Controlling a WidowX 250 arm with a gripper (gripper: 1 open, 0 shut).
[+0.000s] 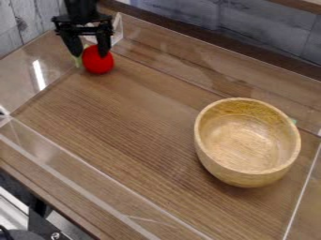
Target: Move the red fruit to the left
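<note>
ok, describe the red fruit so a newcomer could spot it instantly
Start at the wood-grain table and go to its far left corner, well away from the round wooden bowl. The small glossy red toy fruit sits there under the black gripper, the only red thing.

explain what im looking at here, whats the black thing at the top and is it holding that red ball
This is a single camera view looking down at a slant on a wooden table with low clear walls around it. The black thing at the top left is the gripper of a robot arm, a two-fingered claw pointing downward. The red ball is a small toy fruit, the red fruit, sitting on the table just under the claw. The fingers are spread apart on either side of it, so it looks let go rather than held. Over on the right stands an empty wooden bowl, well apart from the fruit. The job is to move the fruit to the left, and it now lies at the far left.
</note>
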